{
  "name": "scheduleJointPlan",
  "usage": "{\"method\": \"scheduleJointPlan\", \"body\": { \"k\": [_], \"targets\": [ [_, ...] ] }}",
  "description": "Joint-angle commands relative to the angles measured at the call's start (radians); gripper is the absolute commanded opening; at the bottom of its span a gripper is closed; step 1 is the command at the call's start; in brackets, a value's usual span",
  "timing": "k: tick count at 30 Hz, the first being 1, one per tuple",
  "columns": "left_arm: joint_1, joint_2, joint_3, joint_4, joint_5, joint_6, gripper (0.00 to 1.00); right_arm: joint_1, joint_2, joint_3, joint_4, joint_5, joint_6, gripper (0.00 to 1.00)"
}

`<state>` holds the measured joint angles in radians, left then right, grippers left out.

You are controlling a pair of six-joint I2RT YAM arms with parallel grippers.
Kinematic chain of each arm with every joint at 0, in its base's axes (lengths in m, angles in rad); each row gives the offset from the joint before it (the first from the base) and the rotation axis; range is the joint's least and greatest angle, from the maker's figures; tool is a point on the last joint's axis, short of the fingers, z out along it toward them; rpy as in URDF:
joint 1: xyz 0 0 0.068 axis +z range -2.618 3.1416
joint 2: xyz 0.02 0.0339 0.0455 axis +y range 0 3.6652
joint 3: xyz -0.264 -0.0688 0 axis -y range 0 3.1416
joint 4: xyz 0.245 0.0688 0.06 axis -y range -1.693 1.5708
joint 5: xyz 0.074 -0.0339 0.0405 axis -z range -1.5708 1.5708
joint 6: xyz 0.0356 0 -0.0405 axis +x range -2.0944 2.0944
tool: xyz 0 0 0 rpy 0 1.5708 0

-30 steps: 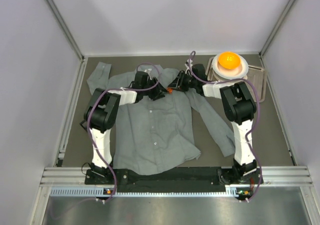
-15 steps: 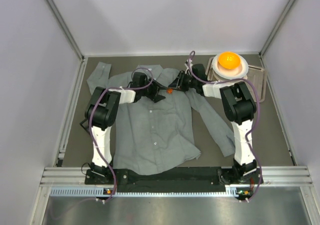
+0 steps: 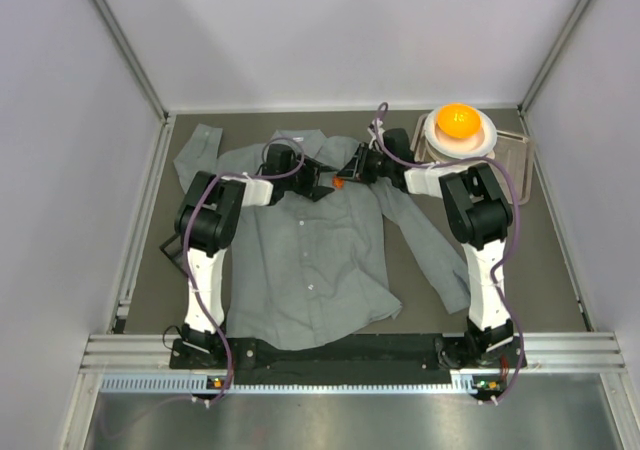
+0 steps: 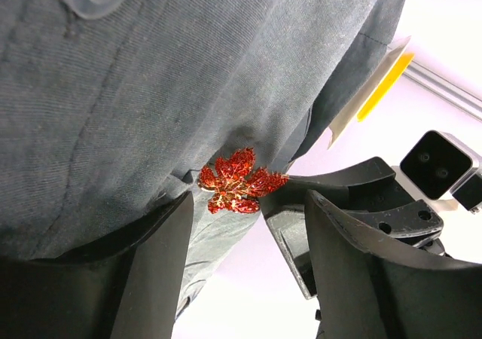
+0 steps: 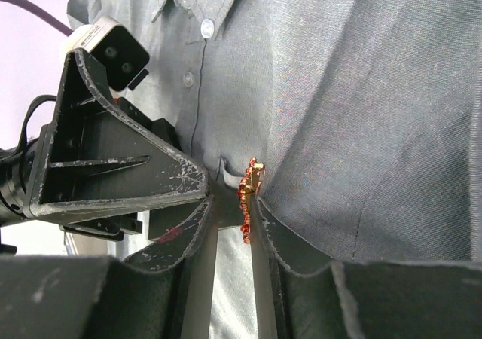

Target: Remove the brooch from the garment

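Note:
The grey garment [image 3: 305, 260] lies spread flat on the table, collar at the far side. The brooch [image 3: 339, 181], a tiny orange-red leaf, sits on it just right of the collar. In the left wrist view the brooch [image 4: 237, 181] hangs at the edge of lifted cloth [image 4: 113, 90]. My left gripper [image 4: 251, 200] is open, with the cloth edge between its jaws, just below the brooch. My right gripper [image 5: 232, 203] is shut on the brooch [image 5: 247, 196], which shows edge-on against the shirt front [image 5: 361, 113]. In the top view both grippers, left [image 3: 318, 181] and right [image 3: 349, 173], meet at the brooch.
An orange ball [image 3: 457, 121] sits in a white bowl [image 3: 484, 136] on a clear tray [image 3: 517, 165] at the back right. White walls close in the table on three sides. A metal rail [image 3: 350, 348] runs along the near edge.
The left arm's elbow has shifted slightly right and its gripper has opened wider. The right gripper and the brooch have hardly moved.

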<state>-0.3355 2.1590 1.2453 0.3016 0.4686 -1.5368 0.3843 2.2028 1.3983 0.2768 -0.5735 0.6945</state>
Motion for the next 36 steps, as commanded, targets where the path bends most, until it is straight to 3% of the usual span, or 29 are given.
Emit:
{"method": "scheduleJointPlan", "body": {
  "k": [1,11,14,27,32,36],
  "targets": [
    [-0.002,0.015,0.02,0.03,-0.022,-0.031,0.66,0.014,-0.054,-0.001,0.039,-0.04,-0.035,0.23],
    [-0.022,0.032,0.052,-0.007,-0.033,-0.043,0.64,0.031,-0.055,0.022,-0.004,-0.054,-0.107,0.23],
    [-0.033,0.033,0.059,-0.013,-0.038,-0.028,0.6,0.031,-0.061,0.019,0.002,-0.062,-0.11,0.27],
    [-0.04,0.03,0.022,0.016,-0.053,0.052,0.33,0.01,-0.092,-0.028,0.1,-0.121,-0.067,0.36],
    [-0.043,0.002,0.014,0.002,-0.073,0.099,0.32,0.002,-0.106,-0.061,0.148,-0.125,-0.043,0.38],
    [-0.048,-0.016,-0.013,0.027,-0.077,0.122,0.37,-0.008,-0.13,-0.081,0.134,-0.085,-0.061,0.43]
  ]
}}
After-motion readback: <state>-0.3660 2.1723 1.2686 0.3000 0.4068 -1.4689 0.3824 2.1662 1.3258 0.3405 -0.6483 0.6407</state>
